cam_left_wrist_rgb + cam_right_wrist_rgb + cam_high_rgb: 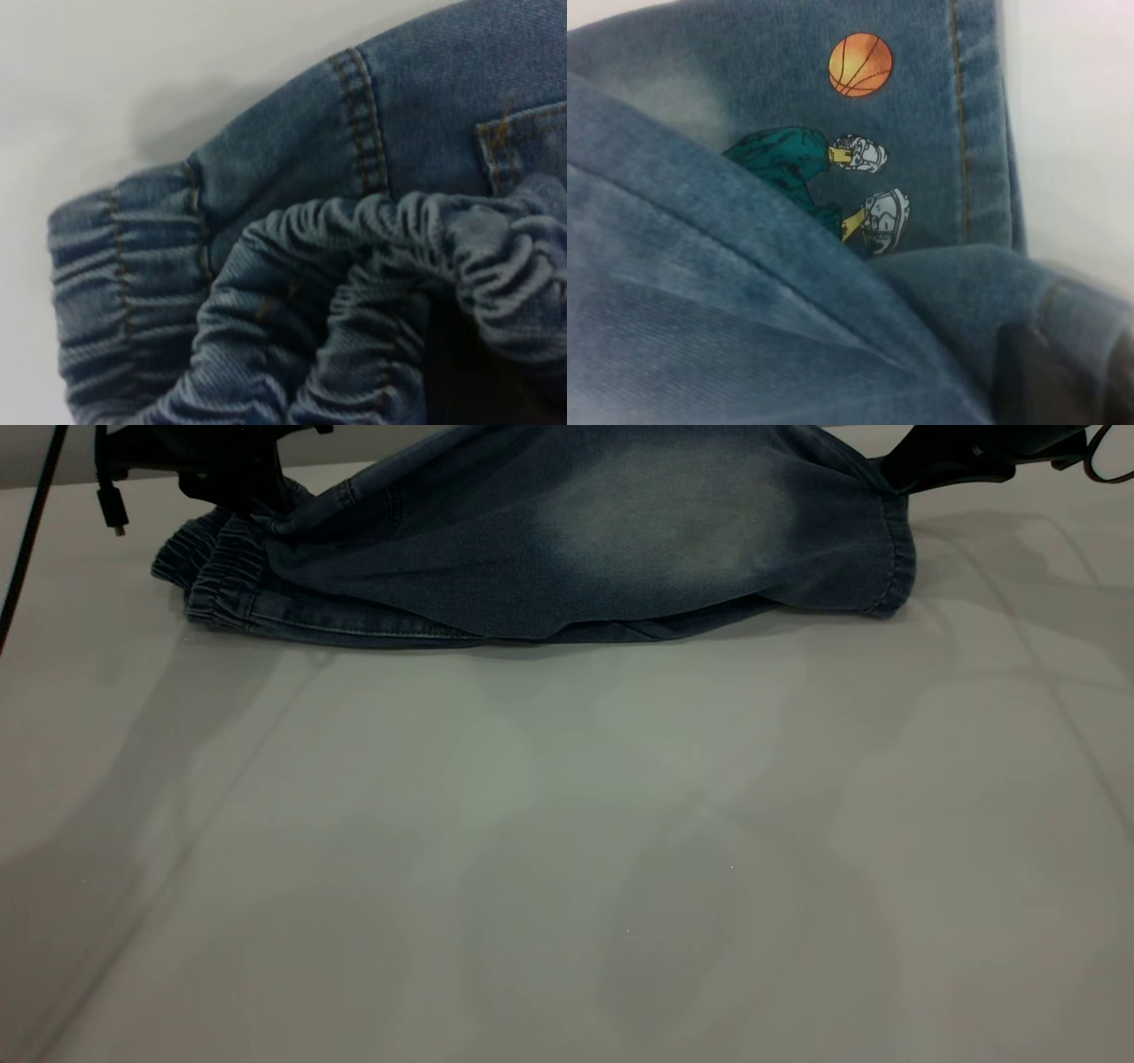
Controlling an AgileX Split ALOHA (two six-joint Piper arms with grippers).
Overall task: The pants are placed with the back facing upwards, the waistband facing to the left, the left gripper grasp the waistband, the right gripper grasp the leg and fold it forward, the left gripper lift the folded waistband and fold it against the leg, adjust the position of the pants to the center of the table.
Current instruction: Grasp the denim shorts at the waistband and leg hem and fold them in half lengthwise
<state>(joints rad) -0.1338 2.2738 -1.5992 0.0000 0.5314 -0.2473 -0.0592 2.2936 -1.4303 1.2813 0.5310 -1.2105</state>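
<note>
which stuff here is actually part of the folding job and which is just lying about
Part of the job:
- pants, top leg lifted
- waistband
- left tool, at the waistband
- right tool, at the leg hem
- table

Just lying about:
- black cable hanging at the left edge

Dim exterior, soft-focus wrist views

Exterior high, frontal; wrist views hug pants [585, 540].
</note>
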